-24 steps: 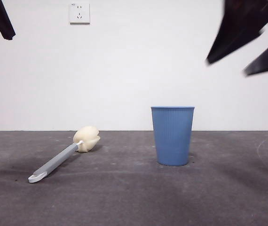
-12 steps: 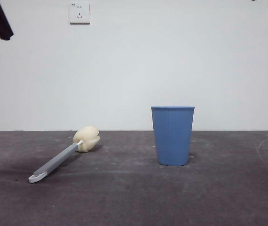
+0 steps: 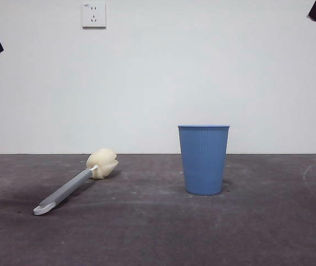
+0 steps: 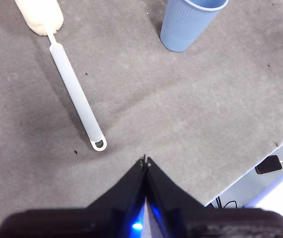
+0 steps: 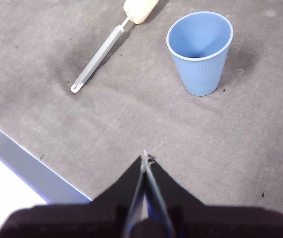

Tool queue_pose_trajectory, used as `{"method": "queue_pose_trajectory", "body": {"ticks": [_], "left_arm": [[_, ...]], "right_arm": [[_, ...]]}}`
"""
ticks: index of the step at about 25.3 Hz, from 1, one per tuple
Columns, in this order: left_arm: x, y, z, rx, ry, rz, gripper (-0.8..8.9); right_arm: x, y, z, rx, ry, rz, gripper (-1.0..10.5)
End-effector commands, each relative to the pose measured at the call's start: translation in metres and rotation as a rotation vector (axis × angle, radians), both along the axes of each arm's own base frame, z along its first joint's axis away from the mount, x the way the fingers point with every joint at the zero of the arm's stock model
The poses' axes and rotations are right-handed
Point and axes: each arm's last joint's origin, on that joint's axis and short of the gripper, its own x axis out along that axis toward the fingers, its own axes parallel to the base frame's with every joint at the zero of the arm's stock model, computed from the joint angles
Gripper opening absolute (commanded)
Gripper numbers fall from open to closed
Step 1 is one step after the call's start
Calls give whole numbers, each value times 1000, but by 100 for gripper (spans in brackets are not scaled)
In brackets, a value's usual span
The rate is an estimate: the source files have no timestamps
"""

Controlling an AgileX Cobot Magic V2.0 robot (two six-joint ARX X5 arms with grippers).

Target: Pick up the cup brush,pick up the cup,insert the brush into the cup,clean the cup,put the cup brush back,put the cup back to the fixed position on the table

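Cup [image 3: 203,159] stands upright on the table [image 3: 158,233]. Brush [image 3: 75,185] lies flat, well apart from it. Left claw [image 4: 144,161] and right claw [image 5: 144,154] both raised above the table, jaws pressed together, holding nothing.

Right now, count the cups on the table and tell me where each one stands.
1. The cup stands upright on the table, apart from the cup brush lying beside it. Nothing visible could hide another.

Brush [image 3: 74,185]: flat on the counter [image 3: 158,238], left, sponge toward back edge.
Cup [image 3: 203,159]: upright, right of centre, apart from brush.
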Motion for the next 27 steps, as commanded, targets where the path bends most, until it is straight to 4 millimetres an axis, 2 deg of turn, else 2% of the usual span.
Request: {"method": "queue_pose_trajectory", "body": {"ticks": [1,6,7,9,12,13,15,19,27], "left_arm": [[0,0,1,1,-19,-7,-4],[1,0,1,-2,-26,-8,-4],[1,2,3,39,-85,-15,-4],[5,14,14,103,-297,39,-4],[7,40,24,-24,-678,153,-4],[3,49,19,-28,-779,224,-4],[-6,61,-3,-8,-897,340,-4],[-20,71,-66,55,-880,474,-4],[-26,73,-120,35,-801,518,-4]], "right_arm": [[0,0,0,9,-1,-7,1],[0,0,0,9,-1,-8,1],[0,0,0,9,-1,-8,1],[0,0,0,9,-1,-7,1],[0,0,0,9,-1,-8,1],[0,0,0,9,-1,-7,1],[0,0,0,9,-1,-10,1],[-2,-9,4,29,-30,-56,1],[-12,-26,12,71,-102,-146,1]]}}
